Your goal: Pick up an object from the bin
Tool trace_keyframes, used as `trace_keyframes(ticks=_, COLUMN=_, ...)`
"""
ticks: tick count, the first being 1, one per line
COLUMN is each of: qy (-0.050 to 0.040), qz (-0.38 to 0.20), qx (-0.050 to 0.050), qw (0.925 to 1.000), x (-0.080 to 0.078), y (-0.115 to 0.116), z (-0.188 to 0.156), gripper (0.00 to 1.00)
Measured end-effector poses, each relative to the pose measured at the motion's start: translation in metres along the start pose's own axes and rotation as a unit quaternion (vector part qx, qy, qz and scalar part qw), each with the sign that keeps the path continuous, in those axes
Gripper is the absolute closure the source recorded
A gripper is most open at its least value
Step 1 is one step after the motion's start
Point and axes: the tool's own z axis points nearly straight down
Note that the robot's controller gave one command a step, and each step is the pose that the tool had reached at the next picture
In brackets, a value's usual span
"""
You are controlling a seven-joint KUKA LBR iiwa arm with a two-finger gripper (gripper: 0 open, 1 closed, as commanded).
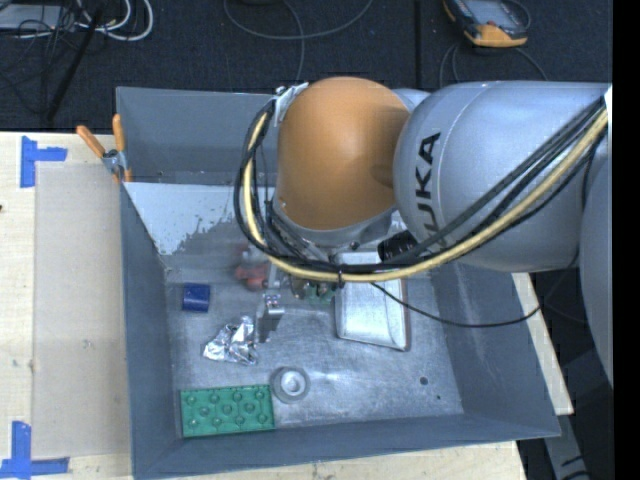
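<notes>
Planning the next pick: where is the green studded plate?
Camera view: the plate lies lower left in the bin, left of the silver ring, below the crumpled foil.

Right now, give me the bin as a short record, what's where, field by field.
gripper: down in the bin, near its middle
nearest: crumpled foil, just view-left of it
view left: small blue block
near edge: green studded plate, round silver cap at its right
view right: pale flat packet
behind gripper: reddish thing, partly hidden

The gripper hangs just beside crumpled foil, near a blue block.
</notes>
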Motion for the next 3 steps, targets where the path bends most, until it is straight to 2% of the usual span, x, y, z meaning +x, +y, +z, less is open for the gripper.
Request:
trace_keyframes(ticks=1, qy=0.0035, qz=-0.029, qx=0.002, qw=0.9996, x=-0.016, y=0.010, z=0.121, gripper=0.00)
trace_keyframes(ticks=2, qy=-0.0086, qz=-0.200, qx=-0.002, qw=0.9797, x=-0.001, y=-0.012, z=0.165, gripper=0.00)
trace_keyframes(ticks=3, qy=-0.0100, qz=-0.198, qx=-0.002, qw=0.9801, x=-0.002, y=-0.012, z=0.164, gripper=1.00)
